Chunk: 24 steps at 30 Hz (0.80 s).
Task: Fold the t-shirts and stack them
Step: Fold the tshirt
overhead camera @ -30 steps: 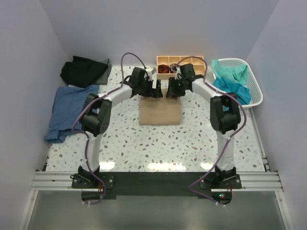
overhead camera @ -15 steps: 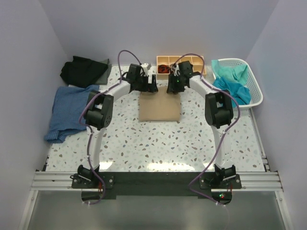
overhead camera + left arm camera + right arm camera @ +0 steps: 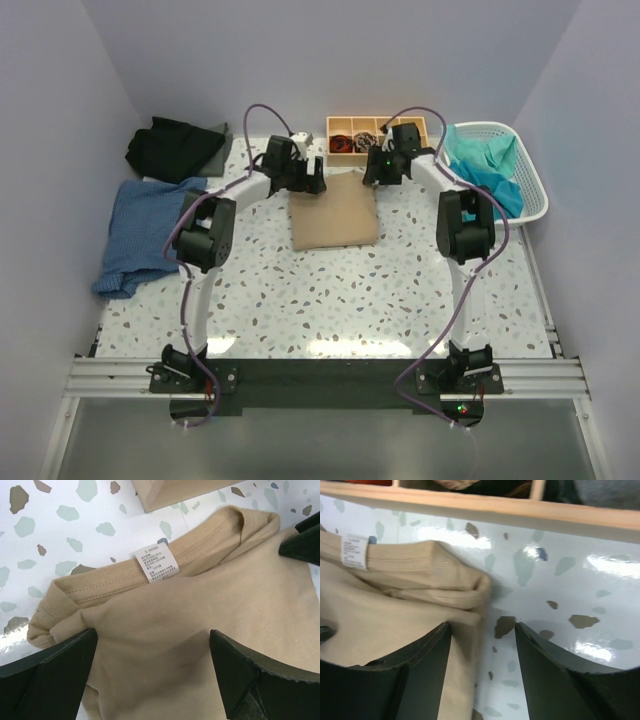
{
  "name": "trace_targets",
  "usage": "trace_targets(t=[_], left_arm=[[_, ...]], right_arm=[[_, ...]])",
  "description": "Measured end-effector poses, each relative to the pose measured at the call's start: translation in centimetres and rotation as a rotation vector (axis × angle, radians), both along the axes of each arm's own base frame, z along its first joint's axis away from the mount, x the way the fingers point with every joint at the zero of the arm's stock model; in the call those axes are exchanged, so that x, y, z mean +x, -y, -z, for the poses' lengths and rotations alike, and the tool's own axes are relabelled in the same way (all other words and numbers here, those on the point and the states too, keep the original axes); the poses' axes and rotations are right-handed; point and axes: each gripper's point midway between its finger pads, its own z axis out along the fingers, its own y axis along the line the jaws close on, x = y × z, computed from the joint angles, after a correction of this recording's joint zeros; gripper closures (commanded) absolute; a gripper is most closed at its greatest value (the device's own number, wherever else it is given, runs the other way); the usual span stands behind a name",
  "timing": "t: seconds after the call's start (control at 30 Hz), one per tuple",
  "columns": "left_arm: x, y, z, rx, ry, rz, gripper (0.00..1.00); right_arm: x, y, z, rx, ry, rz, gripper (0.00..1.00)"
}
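The left gripper [image 3: 306, 179] hovers at the upper edge of the folded tan t-shirt [image 3: 335, 222], a little left of the frame's middle in the overhead view. Its jaws are spread wide with nothing between them. In the left wrist view, this gripper [image 3: 153, 647] straddles the collar. The two dark fingers [image 3: 55, 665] sit low in the frame on either side of the cloth, and the white neck label [image 3: 157, 566] lies above them.

The right gripper [image 3: 379, 172] sits at the shirt's upper right corner, just below the wooden tray [image 3: 380, 119]. Its jaws also stand apart and pinch nothing. In its own view, this gripper [image 3: 482, 630] straddles the right folded edge of the shirt [image 3: 395, 605]. Speckled table shows in the gap, and the tray's wall [image 3: 520, 511] runs across the top.

The tan shirt lies as a flat rectangle in the centre of the table [image 3: 330, 300], collar end toward the tray. A denim-blue t-shirt [image 3: 140, 230] lies rumpled at the left edge, and a black t-shirt [image 3: 170, 148] sits above it in the upper left corner. A teal t-shirt [image 3: 490, 165] is heaped in the white laundry basket [image 3: 536, 180] at the upper right.
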Motion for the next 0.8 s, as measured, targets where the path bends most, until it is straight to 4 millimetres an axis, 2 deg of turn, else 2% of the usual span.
trace_targets(t=[0.07, 0.2, 0.37, 0.43, 0.53, 0.63, 0.8], left_arm=[[-0.4, -0.4, -0.2, 0.002, 0.004, -0.004, 0.0], [-1.8, -1.3, -1.4, 0.003, 0.006, -0.013, 0.0], [-2.3, -2.3, -6.1, 0.001, 0.083, -0.047, 0.0], [-3.0, -3.1, -7.6, 0.005, 0.11, -0.07, 0.0], [-4.7, -4.1, -8.4, 0.003, 0.114, -0.097, 0.0], [-6.9, -5.0, -6.4, 0.015, 0.07, -0.112, 0.0], [-10.4, -6.3, -1.1, 0.048, -0.053, -0.129, 0.0]], right_arm=[[0.2, 0.8, 0.0, 0.0, 0.011, 0.012, 0.38], [-0.6, 2.0, -0.8, 0.0, 0.013, 0.029, 0.34], [-1.6, 2.0, -4.2, 0.02, 0.063, 0.029, 0.34], [-2.4, 1.7, -5.1, 0.044, 0.076, 0.02, 0.33], [-3.4, 1.2, -5.3, 0.077, 0.073, 0.004, 0.28], [-4.6, 0.8, -3.9, 0.101, 0.041, -0.005, 0.27], [-7.5, 0.6, -0.5, 0.126, -0.06, -0.015, 0.27]])
